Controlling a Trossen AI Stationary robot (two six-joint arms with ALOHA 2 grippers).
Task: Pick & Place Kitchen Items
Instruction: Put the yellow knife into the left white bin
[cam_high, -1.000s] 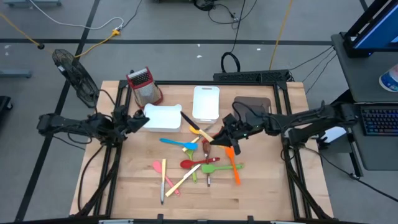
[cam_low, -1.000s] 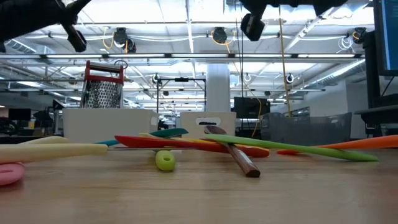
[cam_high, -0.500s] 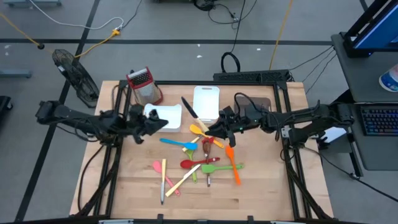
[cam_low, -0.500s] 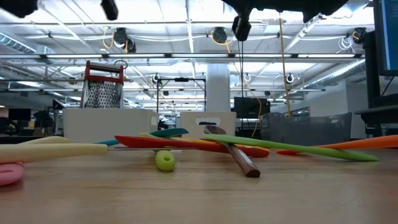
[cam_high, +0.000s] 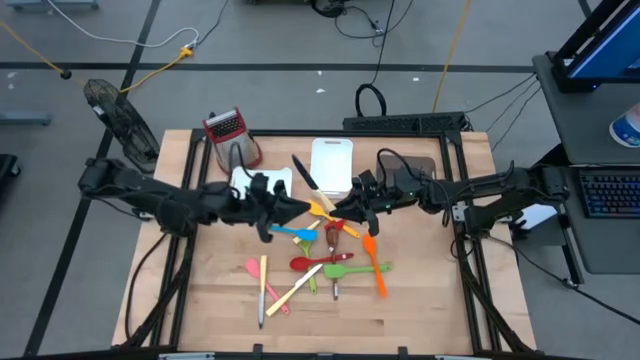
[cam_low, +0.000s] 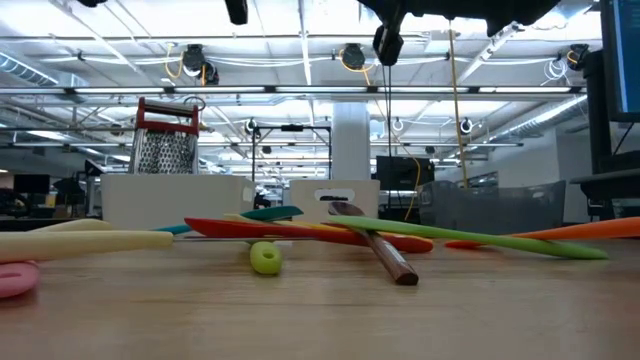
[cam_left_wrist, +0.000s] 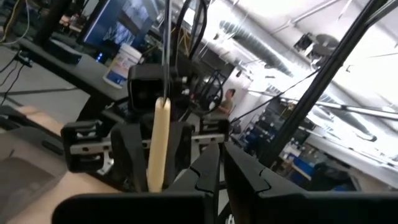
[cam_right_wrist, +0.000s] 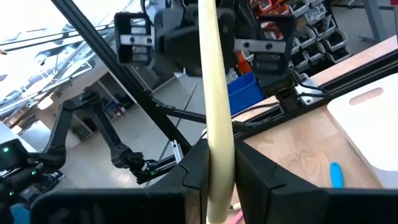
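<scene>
My right gripper (cam_high: 348, 207) is shut on the cream handle of a dark-bladed knife above the heap of slim utensils at the table's middle. The knife also shows in the left wrist view (cam_left_wrist: 158, 140). My left gripper (cam_high: 286, 209) hovers just left of it, above the blue spoon (cam_high: 285, 230), with its fingers (cam_left_wrist: 208, 171) shut and empty. A red spoon (cam_high: 310, 262), a green spatula (cam_high: 355, 268), an orange spatula (cam_high: 376, 268), a pink one (cam_high: 254, 270) and cream sticks (cam_high: 264, 288) lie flat on the wood. My right gripper pinches the cream handle (cam_right_wrist: 219, 163) between its two fingers. The fingers come about level from the table's right and lie across the handle. The knife stands steeply, lifted clear of the table and the other utensils.
The red-topped box grater (cam_high: 230, 135) stands at the far left. A white tray (cam_high: 262, 187), a white board (cam_high: 331, 165) and a brown tray (cam_high: 412, 168) lie along the far side. Bare wood lies toward the near edge (cam_high: 330, 325).
My left gripper has gone toward the table's right, from over the white tray to beside my right gripper. My right gripper first went a little toward the table's left with the knife, then kept still.
</scene>
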